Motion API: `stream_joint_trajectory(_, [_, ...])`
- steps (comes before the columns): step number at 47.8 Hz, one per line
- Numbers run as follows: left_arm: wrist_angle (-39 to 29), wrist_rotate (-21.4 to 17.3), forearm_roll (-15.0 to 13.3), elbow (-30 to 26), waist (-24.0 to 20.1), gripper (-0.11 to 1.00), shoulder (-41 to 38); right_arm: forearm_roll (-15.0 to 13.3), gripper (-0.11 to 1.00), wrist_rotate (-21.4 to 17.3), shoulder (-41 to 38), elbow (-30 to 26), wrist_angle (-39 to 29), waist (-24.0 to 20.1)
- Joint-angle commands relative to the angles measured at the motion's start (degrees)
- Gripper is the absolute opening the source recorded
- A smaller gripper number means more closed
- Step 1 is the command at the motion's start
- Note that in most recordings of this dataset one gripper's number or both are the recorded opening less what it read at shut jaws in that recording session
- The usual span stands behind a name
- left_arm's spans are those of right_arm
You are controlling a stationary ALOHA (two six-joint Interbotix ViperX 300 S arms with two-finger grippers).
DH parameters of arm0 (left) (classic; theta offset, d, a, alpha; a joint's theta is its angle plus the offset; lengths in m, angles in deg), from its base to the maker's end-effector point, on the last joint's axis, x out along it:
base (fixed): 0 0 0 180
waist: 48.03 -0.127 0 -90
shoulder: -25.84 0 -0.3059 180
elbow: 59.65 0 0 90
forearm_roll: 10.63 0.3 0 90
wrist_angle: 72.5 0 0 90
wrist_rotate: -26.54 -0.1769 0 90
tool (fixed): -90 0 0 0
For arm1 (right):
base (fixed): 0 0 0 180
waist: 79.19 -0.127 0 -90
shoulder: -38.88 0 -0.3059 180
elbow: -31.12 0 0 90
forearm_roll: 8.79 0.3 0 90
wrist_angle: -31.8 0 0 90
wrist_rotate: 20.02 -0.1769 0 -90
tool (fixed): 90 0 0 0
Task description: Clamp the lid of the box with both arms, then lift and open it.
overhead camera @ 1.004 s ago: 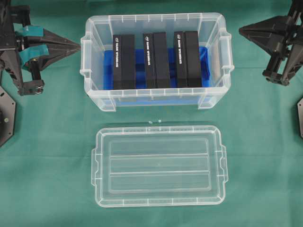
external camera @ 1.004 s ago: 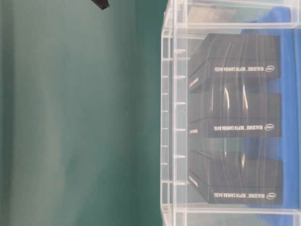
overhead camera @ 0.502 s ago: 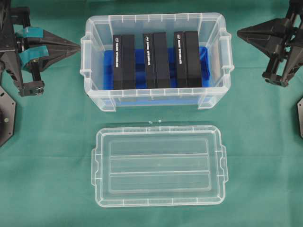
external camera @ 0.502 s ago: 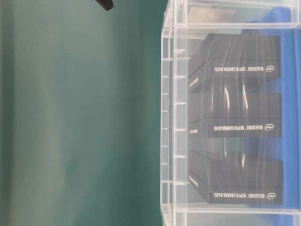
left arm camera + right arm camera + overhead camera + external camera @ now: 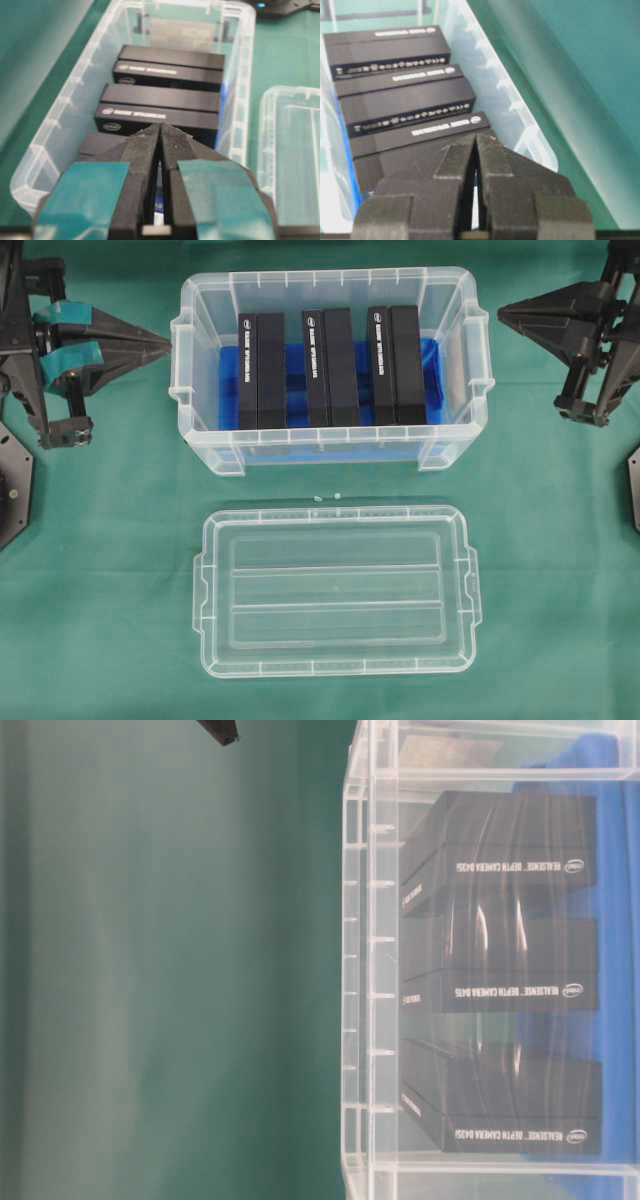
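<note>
Lid (image 5: 336, 590) flat on green cloth (image 5: 110, 540), box (image 5: 330, 365) beside

Looking straight down from overhead on the whole surface (image 5: 100, 540), box (image 5: 330, 280) and lid (image 5: 335, 590) included. Sitting at table level, rolled sideways, close against the box wall. Riding behind each claw (image 5: 160, 132), facing into the box from opposite ends, sharing the black cartons (image 5: 400, 97).

"REALSENSE DEPTH CAMERA D435" on black boxes (image 5: 500, 865).
</note>
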Motion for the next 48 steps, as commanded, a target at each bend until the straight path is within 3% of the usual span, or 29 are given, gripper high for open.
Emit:
stream_joint_trajectory(1, [0.7, 0.1, -0.2, -0.7, 1.5, 0.01, 0.0, 0.2, 0.0, -0.2, 0.1, -0.4, 1.3, 0.1])
stream_joint_trajectory(12, [1.0, 0.1, -0.3, -0.7, 4.5, 0.01, 0.0, 0.2, 0.0, -0.3, -0.2, -0.1, 2.0, -1.9])
stream_joint_trajectory(48, [1.1, 0.2, -0.3, -0.2, 4.5, 0.01, 0.0, 0.2, 0.0, -0.3, -0.2, -0.1, 1.8, -2.5])
